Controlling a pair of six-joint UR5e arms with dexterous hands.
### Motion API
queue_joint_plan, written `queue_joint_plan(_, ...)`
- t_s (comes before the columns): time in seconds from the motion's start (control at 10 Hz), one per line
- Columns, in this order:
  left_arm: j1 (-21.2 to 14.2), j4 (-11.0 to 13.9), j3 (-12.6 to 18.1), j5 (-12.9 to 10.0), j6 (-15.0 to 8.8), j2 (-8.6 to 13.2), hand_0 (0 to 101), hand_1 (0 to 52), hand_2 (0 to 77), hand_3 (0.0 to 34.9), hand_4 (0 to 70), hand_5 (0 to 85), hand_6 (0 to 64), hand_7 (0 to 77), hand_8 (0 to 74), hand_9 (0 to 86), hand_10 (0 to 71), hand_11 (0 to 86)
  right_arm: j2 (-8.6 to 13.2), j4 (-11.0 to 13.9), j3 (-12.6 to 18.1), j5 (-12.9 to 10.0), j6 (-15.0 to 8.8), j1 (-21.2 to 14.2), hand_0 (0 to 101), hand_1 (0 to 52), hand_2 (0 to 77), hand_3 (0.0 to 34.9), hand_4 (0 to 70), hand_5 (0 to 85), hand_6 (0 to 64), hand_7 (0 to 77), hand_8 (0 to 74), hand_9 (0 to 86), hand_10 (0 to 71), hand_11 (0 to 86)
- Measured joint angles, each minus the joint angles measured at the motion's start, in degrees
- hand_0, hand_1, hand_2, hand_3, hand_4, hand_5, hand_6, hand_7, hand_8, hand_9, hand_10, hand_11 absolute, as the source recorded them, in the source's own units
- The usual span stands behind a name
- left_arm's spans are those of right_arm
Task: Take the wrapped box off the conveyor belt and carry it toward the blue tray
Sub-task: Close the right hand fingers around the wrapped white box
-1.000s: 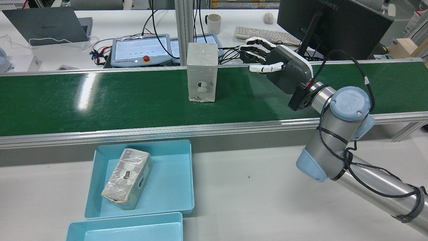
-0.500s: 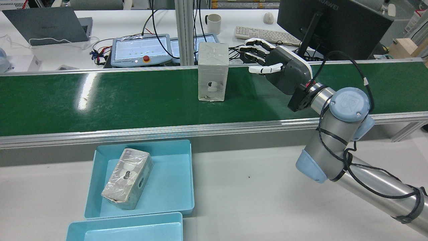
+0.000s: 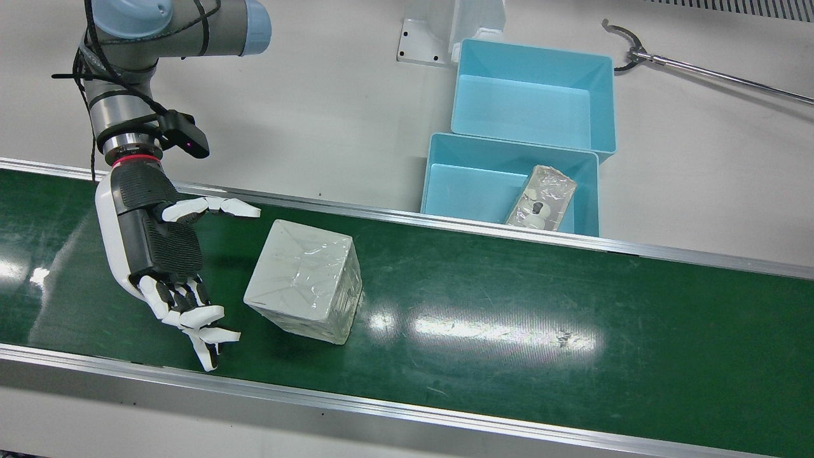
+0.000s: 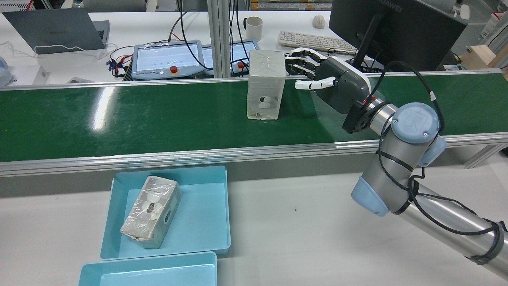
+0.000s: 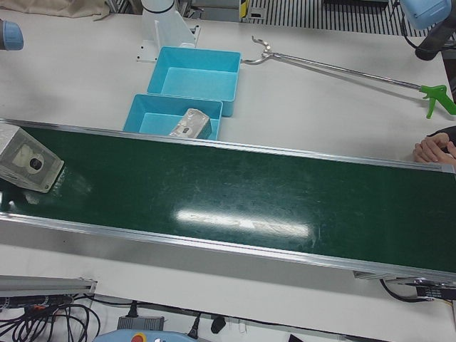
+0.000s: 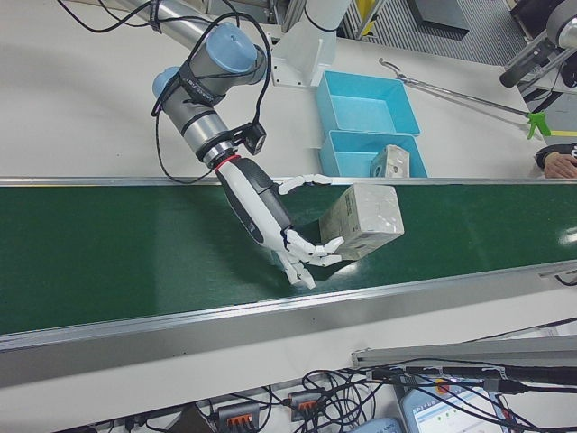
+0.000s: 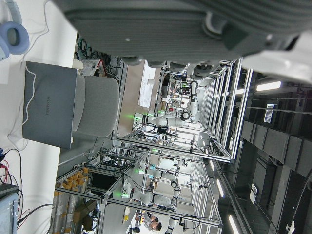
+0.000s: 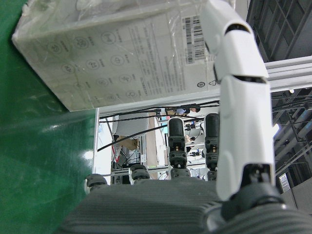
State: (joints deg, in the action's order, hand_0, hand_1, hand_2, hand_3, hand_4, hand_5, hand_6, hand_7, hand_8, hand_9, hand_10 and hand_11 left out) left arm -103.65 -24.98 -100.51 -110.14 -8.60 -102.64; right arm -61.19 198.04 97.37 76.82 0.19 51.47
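Right hand [image 3: 162, 254] spread wide at frame left, palm facing wrapped box [image 3: 305, 280] on conveyor belt [image 3: 540, 305], holding nothing, poised for grasp. Blue tray [image 3: 445, 191] upper right. Left hand: cannot tell.

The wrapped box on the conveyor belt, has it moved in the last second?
Yes. In the rear view the wrapped box has travelled rightward along the belt, past the fixed grey post, closing on the open right hand.

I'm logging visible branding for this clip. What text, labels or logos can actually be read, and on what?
"HUAWEI": monitor back.
"HUAWEI": grey laptop lid, lying sideways.
"UR": right arm's joint cap.
Wrapped box: barcode and round symbols, digits too small to read.
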Motion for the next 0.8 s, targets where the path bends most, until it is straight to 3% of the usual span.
queue_joint_plan(0.4, 0.00, 0.00, 0.00, 0.00, 0.00, 0.00, 0, 0.0, 1.1, 0.0, 0.0, 1.1, 0.0, 0.0, 0.0, 0.0, 0.0, 0.0, 0.07, 0.26, 0.01, 0.47, -0.43, 0.12, 50, 18.5, 20.2, 23.4, 11.5, 36.5, 4.4, 25.6, 0.0, 6.5, 0.0, 1.1)
queue_joint_plan(0.5, 0.00, 0.00, 0.00, 0.00, 0.00, 0.00, 0, 0.0, 0.5, 0.0, 0.0, 1.1, 0.5, 0.0, 0.0, 0.0, 0.5, 0.0, 0.08, 0.26, 0.01, 0.50, -0.44, 0.15, 49, 18.5, 20.2, 24.1, 11.5, 36.5, 1.6, 25.6, 0.0, 6.5, 0.0, 1.1)
queue_joint_plan(0.8, 0.00, 0.00, 0.00, 0.00, 0.00, 0.00, 0, 0.0, 0.5, 0.0, 0.0, 1.1, 0.5, 0.0, 0.0, 0.0, 0.5, 0.0, 0.17, 0.24, 0.05, 0.52, -0.45, 0.23, 50, 18.5, 20.2, 25.3, 10.9, 36.5, 2.7, 25.6, 0.0, 5.4, 0.0, 1.1)
